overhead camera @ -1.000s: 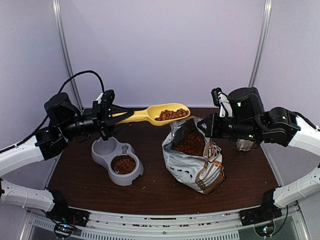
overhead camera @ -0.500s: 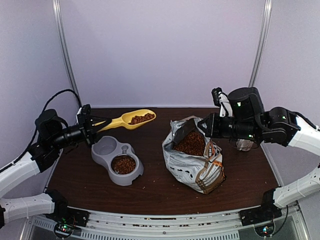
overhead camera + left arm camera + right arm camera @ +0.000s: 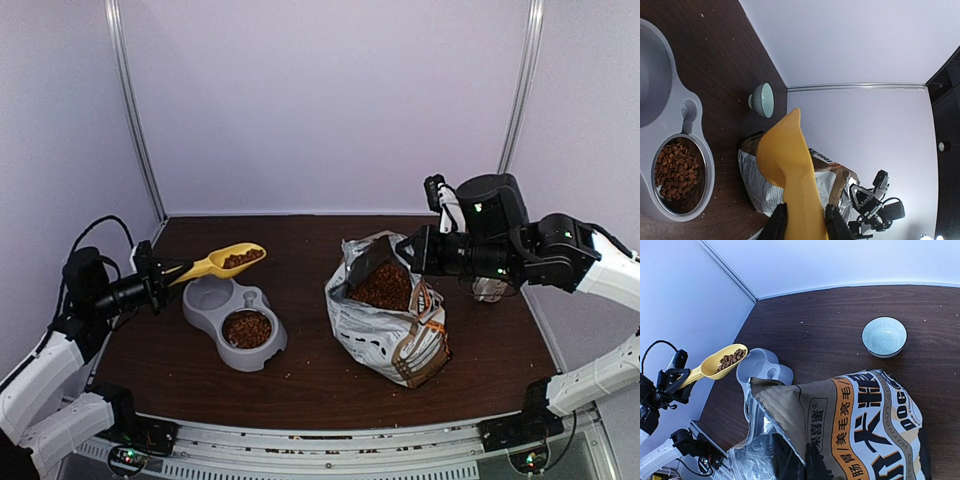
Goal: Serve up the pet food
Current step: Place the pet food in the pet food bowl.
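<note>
The left tool (image 3: pixel 160 280) is clenched around the handle of a yellow scoop (image 3: pixel 222 262) and holds it up in the air over the left side of the bench (image 3: pixel 300 380). A small heap of brown pet food (image 3: pixel 242 259) sits in the round end of the scoop. From the left wrist camera the scoop (image 3: pixel 787 165) is seen from below, with a finger (image 3: pixel 779 222) on each side of its handle. The round end is close to a gray double dish (image 3: pixel 262 352) that stands on the bench. The dish has two cups. The cup nearer the scoop has nothing in it, and the other cup has more pet food (image 3: pixel 247 328) in it. To the right of the dish stands a silver and white bag (image 3: pixel 385 335) with orange and brown print. Its top is open and more pet food (image 3: pixel 383 290) shows inside. The right tool (image 3: pixel 405 252) is pinched tight on the top edge of the bag and holds the mouth open. A small pale green bowl (image 3: pixel 884 336) stands on the bench behind the bag, well apart from the gray dish
</note>
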You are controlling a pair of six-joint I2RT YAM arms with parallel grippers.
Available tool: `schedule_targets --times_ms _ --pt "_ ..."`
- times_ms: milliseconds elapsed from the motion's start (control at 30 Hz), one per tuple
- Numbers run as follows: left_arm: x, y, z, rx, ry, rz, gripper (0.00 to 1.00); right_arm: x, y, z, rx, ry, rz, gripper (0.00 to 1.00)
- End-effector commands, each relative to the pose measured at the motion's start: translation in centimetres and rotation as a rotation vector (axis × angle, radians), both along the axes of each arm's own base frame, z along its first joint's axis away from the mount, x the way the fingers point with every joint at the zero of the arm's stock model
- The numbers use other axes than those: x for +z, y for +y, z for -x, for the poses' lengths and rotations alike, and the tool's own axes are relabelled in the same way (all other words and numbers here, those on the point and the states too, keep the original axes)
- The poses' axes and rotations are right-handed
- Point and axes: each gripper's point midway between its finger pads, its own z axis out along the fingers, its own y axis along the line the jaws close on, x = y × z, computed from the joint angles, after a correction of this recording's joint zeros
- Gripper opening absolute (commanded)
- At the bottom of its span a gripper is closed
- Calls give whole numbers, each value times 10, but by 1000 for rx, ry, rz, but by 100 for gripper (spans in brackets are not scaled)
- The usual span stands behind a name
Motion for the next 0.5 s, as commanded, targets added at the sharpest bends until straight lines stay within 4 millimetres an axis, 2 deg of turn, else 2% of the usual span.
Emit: schedule_targets --times_ms 0,467 --pt "-1 12 5 -11 -65 -16 0 4 -11 -2 -31 -6 11 0" --pt "-37 71 -2 146 -17 -112 0 1 -10 -3 -26 -1 14 0"
